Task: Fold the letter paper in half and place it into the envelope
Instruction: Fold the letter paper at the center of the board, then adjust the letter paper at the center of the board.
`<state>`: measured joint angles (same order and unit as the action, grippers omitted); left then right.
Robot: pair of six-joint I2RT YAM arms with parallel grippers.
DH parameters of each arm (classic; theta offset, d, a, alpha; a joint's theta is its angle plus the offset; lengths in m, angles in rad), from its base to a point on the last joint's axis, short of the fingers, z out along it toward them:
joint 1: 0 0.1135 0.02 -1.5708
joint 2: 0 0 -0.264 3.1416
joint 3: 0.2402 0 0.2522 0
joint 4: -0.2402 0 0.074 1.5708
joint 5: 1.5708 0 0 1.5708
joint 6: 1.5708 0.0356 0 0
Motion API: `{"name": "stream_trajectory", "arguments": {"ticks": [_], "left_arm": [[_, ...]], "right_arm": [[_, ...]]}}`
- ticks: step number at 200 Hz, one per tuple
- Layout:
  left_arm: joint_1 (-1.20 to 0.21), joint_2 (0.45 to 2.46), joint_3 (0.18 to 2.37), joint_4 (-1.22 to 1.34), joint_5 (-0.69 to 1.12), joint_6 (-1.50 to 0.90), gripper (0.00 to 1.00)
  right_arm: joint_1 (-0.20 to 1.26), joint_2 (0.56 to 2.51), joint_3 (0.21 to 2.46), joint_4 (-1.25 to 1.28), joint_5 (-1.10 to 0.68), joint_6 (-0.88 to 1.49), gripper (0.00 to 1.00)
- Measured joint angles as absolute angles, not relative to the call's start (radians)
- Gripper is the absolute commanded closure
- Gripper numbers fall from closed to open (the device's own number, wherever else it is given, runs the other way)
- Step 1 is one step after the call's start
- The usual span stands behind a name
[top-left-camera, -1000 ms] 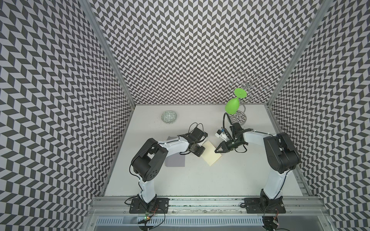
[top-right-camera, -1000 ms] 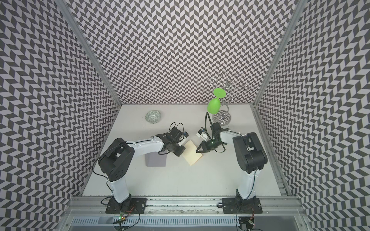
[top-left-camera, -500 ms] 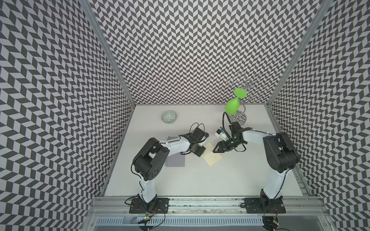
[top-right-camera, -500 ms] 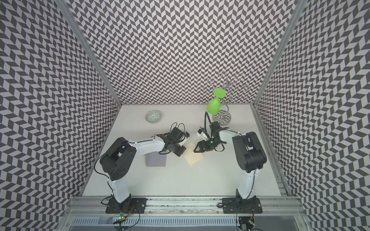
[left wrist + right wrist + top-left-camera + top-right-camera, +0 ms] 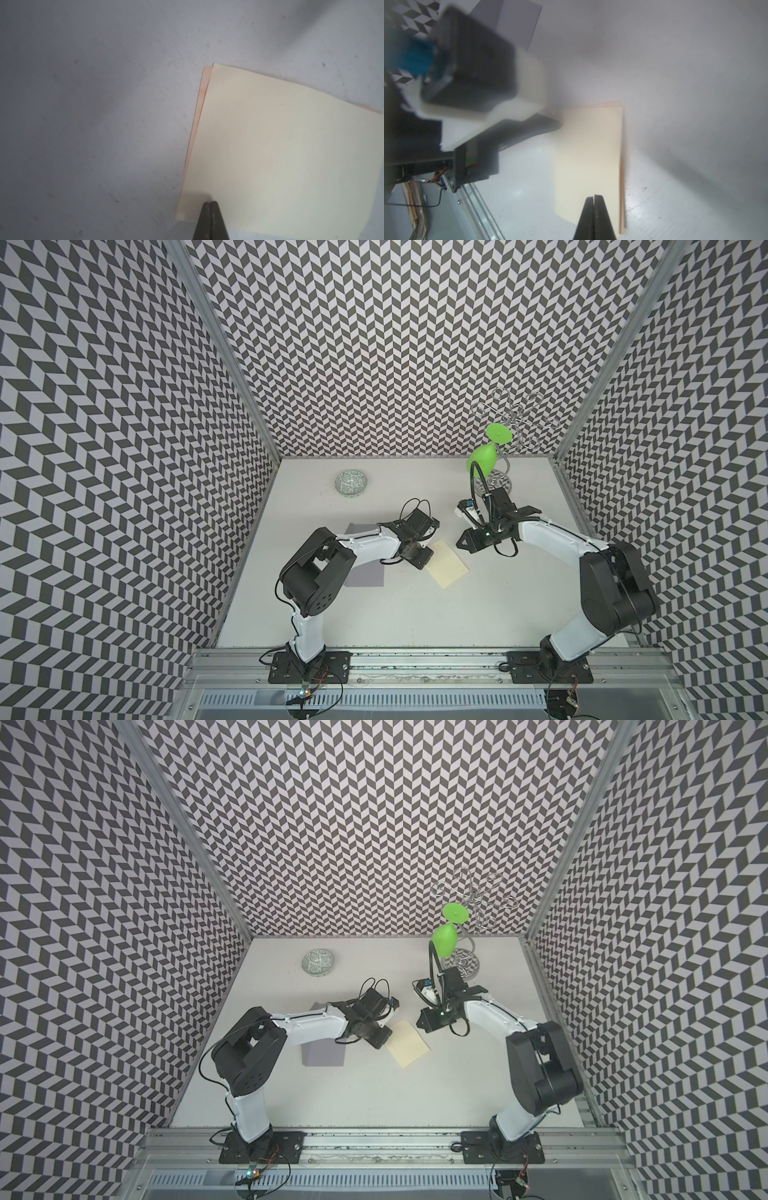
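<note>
Centre-scene, folded matte cream-yellow letter paper [image 5: 448,568] (peach edge peeking) lies flat beneath left gripper [image 5: 211,202] and right gripper [image 5: 594,196], both clenched empty.

Right gripper [image 5: 460,543] opened briefly, shut again empty; pulled back off far edge of letter paper [image 5: 448,566], small gap now between them in both top views. Sheet's raised edge dropped, fold lay flat, cream side up. Left gripper [image 5: 210,202] nudged slightly further onto sheet's corner

White table [image 5: 415,614], envelope [image 5: 365,577], letter paper [image 5: 448,569], bowl [image 5: 351,484]
</note>
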<state>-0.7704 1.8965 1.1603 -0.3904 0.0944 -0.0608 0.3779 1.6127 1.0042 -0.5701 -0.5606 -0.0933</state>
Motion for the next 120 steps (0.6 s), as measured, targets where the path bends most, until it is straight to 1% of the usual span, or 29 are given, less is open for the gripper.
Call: {"name": "stream_trajectory", "arguments": {"ticks": [48, 120], "left_arm": [[-0.771, 1.915, 1.184, -0.395, 0.117, -0.108, 1.0], [-0.771, 1.909, 1.171, -0.392, 0.125, -0.152, 1.0]], "right_arm": [[0.538, 1.651, 0.843, -0.503, -0.688, -0.018, 1.0], [0.553, 1.688, 0.82, -0.421, -0.578, 0.093, 1.0]]}}
